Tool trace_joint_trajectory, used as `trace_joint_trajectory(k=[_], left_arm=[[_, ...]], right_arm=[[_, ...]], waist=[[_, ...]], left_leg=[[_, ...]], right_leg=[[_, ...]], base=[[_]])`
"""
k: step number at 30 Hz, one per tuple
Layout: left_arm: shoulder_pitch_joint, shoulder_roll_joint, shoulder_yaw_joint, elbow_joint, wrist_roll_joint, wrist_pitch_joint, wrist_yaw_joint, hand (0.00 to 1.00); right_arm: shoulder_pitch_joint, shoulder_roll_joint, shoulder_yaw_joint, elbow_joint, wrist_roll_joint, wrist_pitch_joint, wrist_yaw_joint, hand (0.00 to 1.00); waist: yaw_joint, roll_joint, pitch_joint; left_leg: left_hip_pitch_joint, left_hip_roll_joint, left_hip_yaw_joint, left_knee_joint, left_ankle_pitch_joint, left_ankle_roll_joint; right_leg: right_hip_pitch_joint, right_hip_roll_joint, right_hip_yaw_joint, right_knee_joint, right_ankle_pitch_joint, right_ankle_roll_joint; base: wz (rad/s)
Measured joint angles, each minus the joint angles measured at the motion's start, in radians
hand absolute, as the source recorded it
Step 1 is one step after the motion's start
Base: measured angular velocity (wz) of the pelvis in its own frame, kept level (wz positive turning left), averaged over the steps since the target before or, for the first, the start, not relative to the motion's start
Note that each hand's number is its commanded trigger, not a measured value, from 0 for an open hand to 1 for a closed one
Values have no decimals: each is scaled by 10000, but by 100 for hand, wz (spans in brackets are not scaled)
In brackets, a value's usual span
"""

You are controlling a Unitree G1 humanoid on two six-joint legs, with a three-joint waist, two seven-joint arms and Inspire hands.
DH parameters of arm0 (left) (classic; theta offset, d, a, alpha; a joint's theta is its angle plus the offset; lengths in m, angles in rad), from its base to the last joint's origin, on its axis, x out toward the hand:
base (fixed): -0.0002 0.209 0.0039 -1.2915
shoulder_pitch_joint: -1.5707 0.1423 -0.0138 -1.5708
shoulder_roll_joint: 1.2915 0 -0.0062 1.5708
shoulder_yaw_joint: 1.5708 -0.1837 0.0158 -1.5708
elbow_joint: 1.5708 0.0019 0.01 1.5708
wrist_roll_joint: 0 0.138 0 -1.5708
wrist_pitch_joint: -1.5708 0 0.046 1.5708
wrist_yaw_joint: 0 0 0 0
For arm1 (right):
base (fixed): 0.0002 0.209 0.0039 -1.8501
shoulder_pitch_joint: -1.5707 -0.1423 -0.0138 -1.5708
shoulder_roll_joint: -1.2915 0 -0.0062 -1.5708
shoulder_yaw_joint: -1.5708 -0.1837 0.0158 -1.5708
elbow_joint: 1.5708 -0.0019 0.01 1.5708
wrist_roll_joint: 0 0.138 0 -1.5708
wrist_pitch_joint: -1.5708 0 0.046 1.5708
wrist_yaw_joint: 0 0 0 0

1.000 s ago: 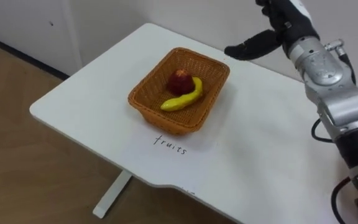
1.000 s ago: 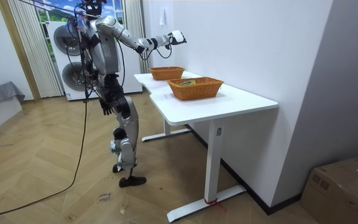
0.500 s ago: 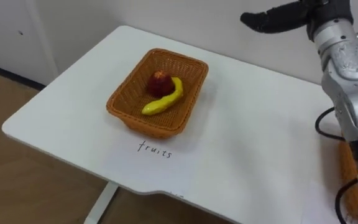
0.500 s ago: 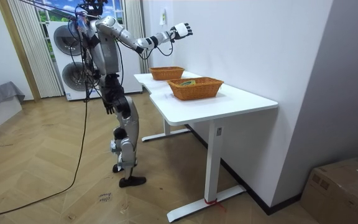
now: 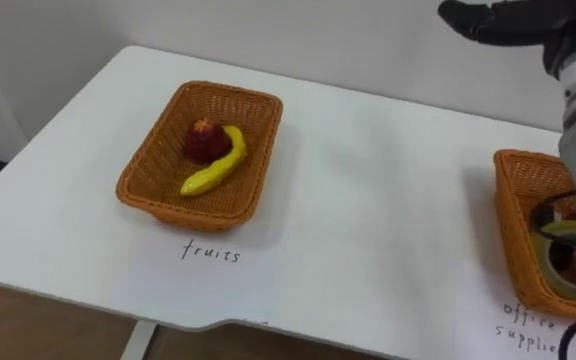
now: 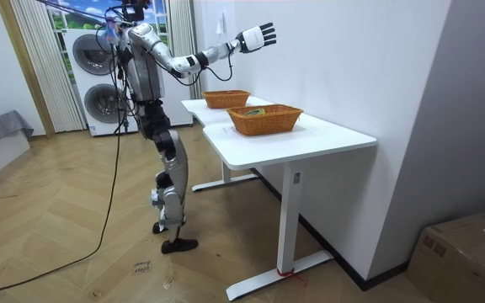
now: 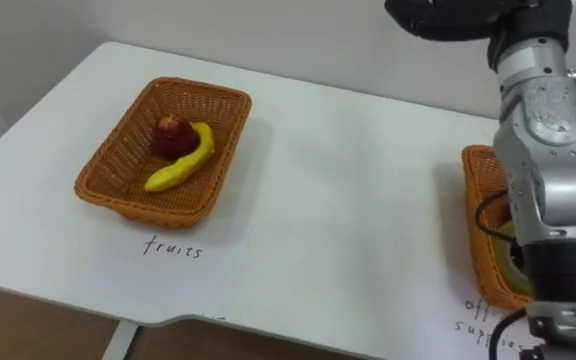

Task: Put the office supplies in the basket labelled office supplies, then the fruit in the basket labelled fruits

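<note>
A wicker fruit basket [image 5: 188,207] stands on the left of the white table [image 5: 368,200], above a handwritten label. In it lie a red apple [image 5: 203,140] and a yellow banana [image 5: 215,165]. At the right edge stands the office supplies basket [image 5: 518,235], with a yellow-green roll of tape [image 5: 568,268] inside; my right forearm covers part of it. My right hand [image 5: 498,18] is held high over the table's far side, open, fingers spread and holding nothing [image 6: 255,36]. In the room view the fruit basket [image 6: 226,98] is the farther one.
The table stands against a white wall, its front edge toward me. Bare tabletop lies between the two baskets. In the room view I stand at the table's long front side, with stacked washing machines [image 6: 99,84] behind me and a cardboard box [image 6: 470,252] at the room view's right.
The head camera has swung right, bringing the office supplies basket into sight. My right arm has risen higher.
</note>
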Motion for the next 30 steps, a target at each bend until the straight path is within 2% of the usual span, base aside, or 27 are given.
trace_joint_trajectory(k=[3, 7, 11, 15, 17, 19, 21, 28, 30], left_arm=[[53, 3, 89, 4, 9, -20, 34, 0], [298, 31, 182, -1, -95, -196, 190, 0], [402, -2, 466, -30, -76, -204, 305, 0], [462, -3, 636, -34, -76, -235, 373, 0], [516, -5, 684, -40, -76, -327, 421, 0], [570, -18, 743, -39, -76, -354, 495, 0], [649, -21, 756, -68, -72, -407, 586, 0], [706, -44, 835, -92, -99, -529, 727, 0], [763, -46, 837, -93, -111, -599, 781, 0]], right_arm=[[192, -61, -669, -49, 127, -10, -584, 0], [739, -154, -1251, -327, 887, -31, -1309, 0], [2196, -148, -2380, -962, 1694, -64, -1879, 0], [3752, -79, -3357, -1187, 1990, -132, -2830, 0], [4355, 21, -3700, -1217, 2274, -181, -3272, 0], [4689, 112, -3948, -1224, 2401, -217, -3751, 0], [5169, 299, -4247, -1224, 2390, -454, -4353, 0], [6293, 1354, -4538, -1162, 2764, -1000, -6112, 0], [6590, 1687, -4555, -1038, 2907, -1361, -6852, 0]], waist=[[-261, 130, -70], [-582, 161, -91], [-823, 70, -78], [-1148, 77, -62], [-1186, 55, -18], [-1217, 138, 21], [-1221, 264, 37], [-1301, 300, 40], [-1344, 334, 27]], left_leg=[[44, 26, 175, -68, -18, 1], [272, 111, 499, -234, -41, -30], [362, 168, 621, -301, -76, -76], [420, 174, 648, -324, -79, -84], [452, 183, 748, -345, -86, -85], [490, 190, 861, -345, -148, -85], [538, 191, 1019, -343, -213, -103], [541, 199, 1116, -351, -206, -83], [494, 193, 1116, -354, -224, -68]], right_leg=[[-67, 38, 205, -1, 1, 0], [-41, 116, 391, 4, 7, -9], [-44, 201, 601, -1, 14, -24], [-4, 213, 652, -6, 14, -24], [-18, 223, 674, -5, 13, -25], [-51, 255, 851, 2, 12, -27], [-70, 251, 903, -4, -13, -31], [-129, 274, 992, -22, -50, -28], [-216, 285, 1028, -85, -78, -12]], base=[[-22], [-24], [-14], [0], [-14], [-25], [-22], [-5], [2]])
